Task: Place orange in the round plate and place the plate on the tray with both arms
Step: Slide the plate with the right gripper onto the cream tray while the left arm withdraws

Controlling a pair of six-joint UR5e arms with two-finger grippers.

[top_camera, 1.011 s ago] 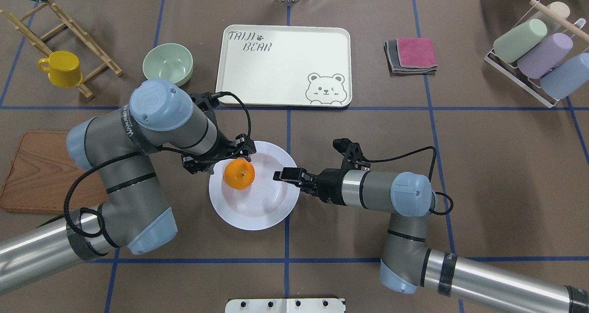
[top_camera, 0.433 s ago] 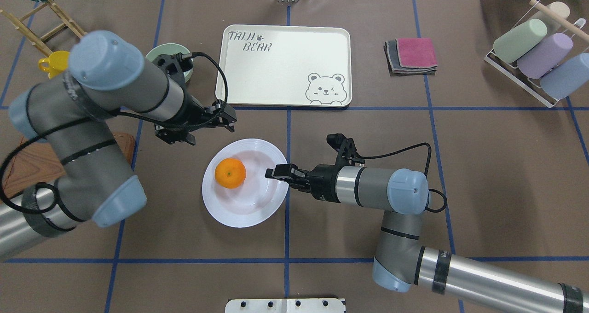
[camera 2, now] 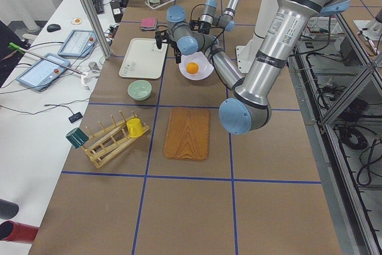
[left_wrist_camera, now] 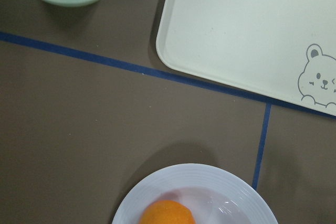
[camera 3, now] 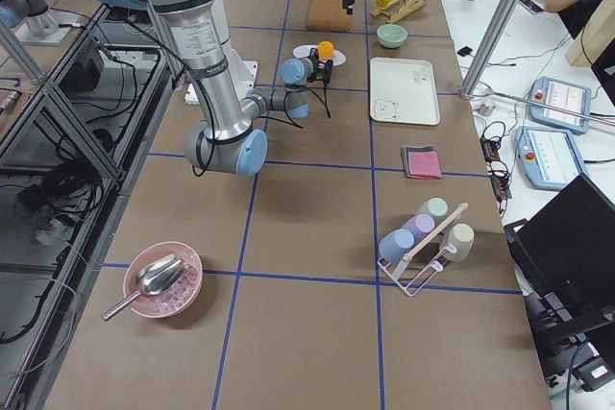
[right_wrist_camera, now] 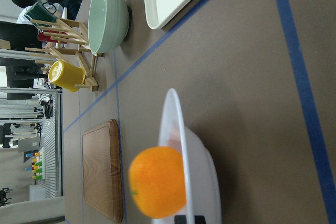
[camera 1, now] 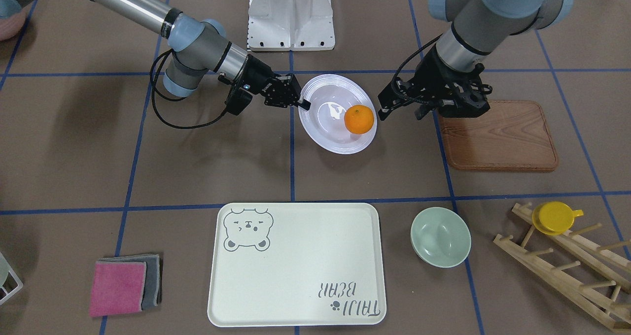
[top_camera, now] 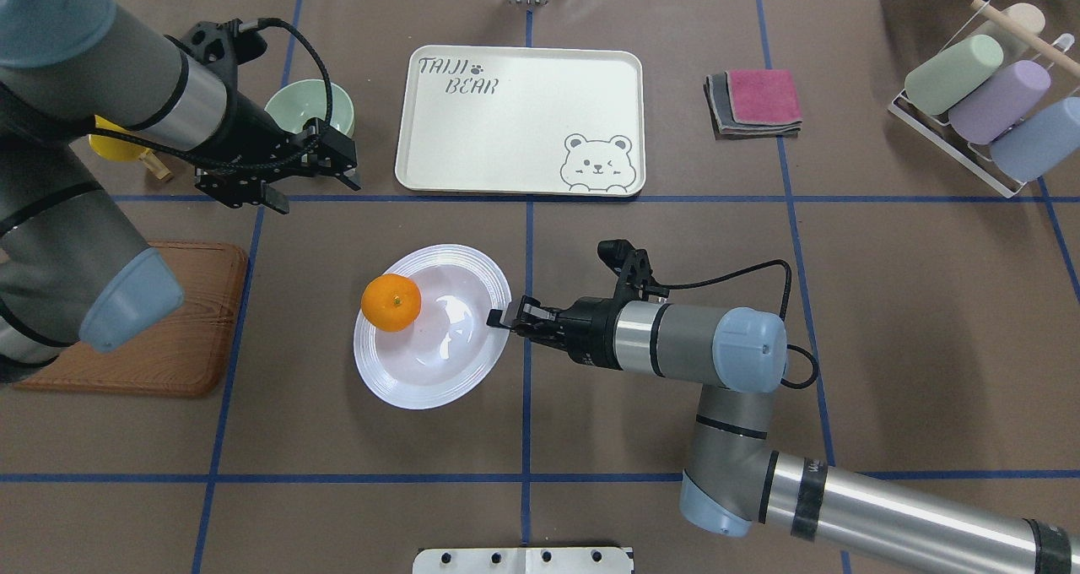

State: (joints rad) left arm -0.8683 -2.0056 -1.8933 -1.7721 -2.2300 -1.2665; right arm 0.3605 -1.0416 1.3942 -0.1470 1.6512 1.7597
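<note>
Item: round plate (top_camera: 439,367), right rim pinched by right gripper (top_camera: 504,315); orange (top_camera: 391,302) at left rim; left gripper (top_camera: 344,162), jaws spread, far-left, well apart.

The table (top_camera: 928,346) is covered with a flat brown sheet, and thin blue tape lines (top_camera: 844,199) divide it into large squares. The light is even and comes from above, so the shadows on the sheet are soft. In the exterior left view a long white desk (camera 2: 30,147) runs along the left edge of the frame. Two tablets (camera 2: 37,70) lie on it, and a silver metal post (camera 2: 91,13) stands at its inner border. At the right of this view a metal frame (camera 2: 352,95) stands over a dark floor (camera 2: 358,222) with loose black cables (camera 2: 364,171). In the exterior right view the white desk is at the right edge, with a black laptop (camera 3: 567,237) in the lower right.
</note>
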